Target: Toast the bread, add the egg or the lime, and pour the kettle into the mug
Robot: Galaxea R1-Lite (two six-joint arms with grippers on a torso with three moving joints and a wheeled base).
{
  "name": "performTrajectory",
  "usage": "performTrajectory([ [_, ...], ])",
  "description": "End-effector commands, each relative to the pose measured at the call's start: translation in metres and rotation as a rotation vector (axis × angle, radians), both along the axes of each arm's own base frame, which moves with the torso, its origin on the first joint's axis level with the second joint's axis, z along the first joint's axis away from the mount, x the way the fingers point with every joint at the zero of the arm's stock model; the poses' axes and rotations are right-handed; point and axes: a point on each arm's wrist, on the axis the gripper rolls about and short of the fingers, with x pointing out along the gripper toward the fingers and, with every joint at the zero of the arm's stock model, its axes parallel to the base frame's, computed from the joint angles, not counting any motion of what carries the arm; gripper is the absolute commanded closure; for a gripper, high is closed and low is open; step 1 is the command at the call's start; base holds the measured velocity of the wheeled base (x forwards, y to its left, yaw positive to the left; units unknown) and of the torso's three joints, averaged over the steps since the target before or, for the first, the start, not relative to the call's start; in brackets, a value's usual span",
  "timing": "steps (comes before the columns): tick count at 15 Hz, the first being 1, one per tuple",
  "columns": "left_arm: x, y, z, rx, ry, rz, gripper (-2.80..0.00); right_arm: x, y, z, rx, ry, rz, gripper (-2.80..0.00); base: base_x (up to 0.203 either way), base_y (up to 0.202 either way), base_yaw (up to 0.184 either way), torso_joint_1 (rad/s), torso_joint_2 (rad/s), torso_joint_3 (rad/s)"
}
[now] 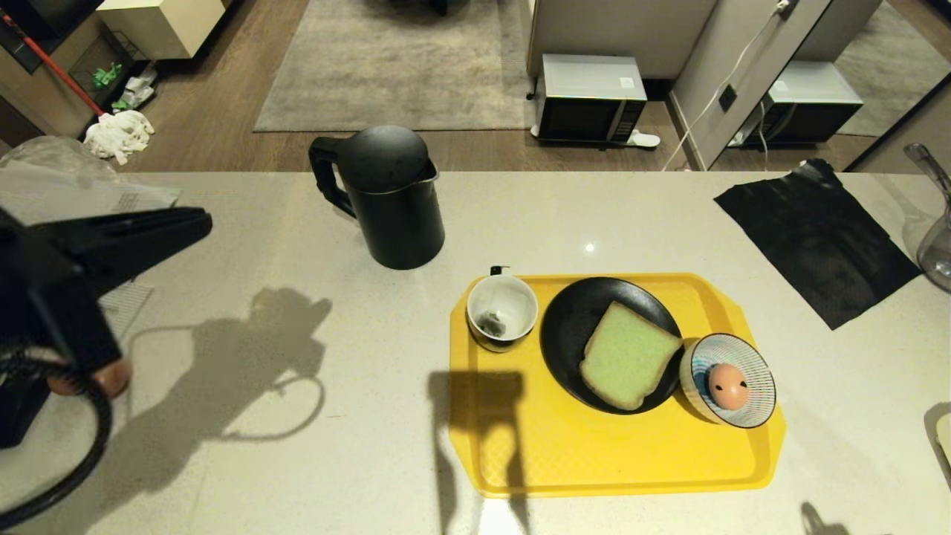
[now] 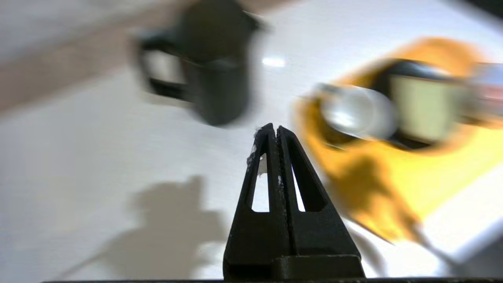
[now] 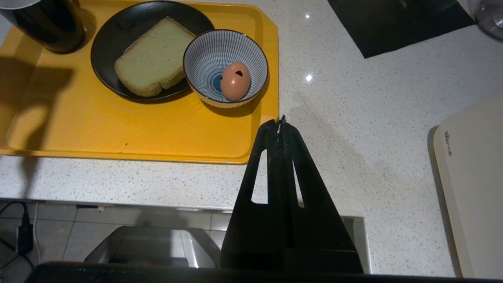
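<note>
The black kettle point(image 1: 386, 197) stands at the back of the pale counter, its handle to the left. On the yellow tray point(image 1: 617, 461) are the mug point(image 1: 502, 310), the bread point(image 1: 628, 364) on a black plate point(image 1: 572, 327), and the spotted egg point(image 1: 728, 385) in a striped bowl point(image 1: 758, 364). No lime is in view. My left gripper point(image 1: 206, 223) hovers at the far left, shut and empty point(image 2: 274, 127), pointing toward the kettle point(image 2: 214, 74). My right gripper point(image 3: 279, 122) is shut and empty above the counter's front edge, near the tray's corner point(image 3: 259, 149) and the egg point(image 3: 235, 80).
A black cloth point(image 1: 817, 238) lies at the back right, with a clear glass vessel point(image 1: 936, 245) beside it. A cream appliance point(image 3: 471, 177) sits at the right edge. Papers point(image 1: 89, 197) and a brown rounded thing point(image 1: 111, 377) are at the far left.
</note>
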Motion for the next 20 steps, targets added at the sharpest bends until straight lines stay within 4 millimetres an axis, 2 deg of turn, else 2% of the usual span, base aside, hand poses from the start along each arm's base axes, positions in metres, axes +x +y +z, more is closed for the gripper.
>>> performTrajectory([
  [1,-0.04,0.022,-0.006,-0.092,0.013,-0.122,0.0,0.002,0.0,-0.008,0.0,0.028,0.0,0.0,0.0,0.0,0.0,0.0,0.0,0.0],
  [4,-0.051,0.033,-0.029,-0.123,0.043,-0.068,0.0,0.002,0.0,-0.007,0.0,0.026,0.0,0.0,0.0,0.0,0.0,0.0,0.0,0.0],
  [9,-0.052,0.035,-0.027,-0.214,0.041,-0.032,0.0,0.002,0.0,-0.008,0.0,0.028,-0.001,0.0,0.0,0.0,0.0,0.0,0.0,0.0],
  [12,-0.051,0.04,-0.017,-0.314,-0.024,0.064,0.0,0.002,0.0,-0.008,0.0,0.027,-0.001,0.0,0.0,0.0,0.0,0.0,0.0,0.0],
  [14,-0.061,0.049,-0.024,-0.355,-0.058,0.098,0.0,0.002,0.0,-0.007,0.0,0.025,0.0,0.0,0.0,0.0,0.0,0.0,0.0,0.0],
  [16,-0.086,0.057,-0.051,-0.363,-0.092,0.082,0.0,0.002,0.0,-0.007,0.0,0.026,0.0,0.0,0.0,0.0,0.0,0.0,0.0,0.0],
  [20,-0.106,0.06,-0.112,-0.369,-0.185,0.091,0.0,0.002,0.0,-0.008,0.0,0.028,0.0,0.0,0.0,0.0,0.0,0.0,0.0,0.0],
])
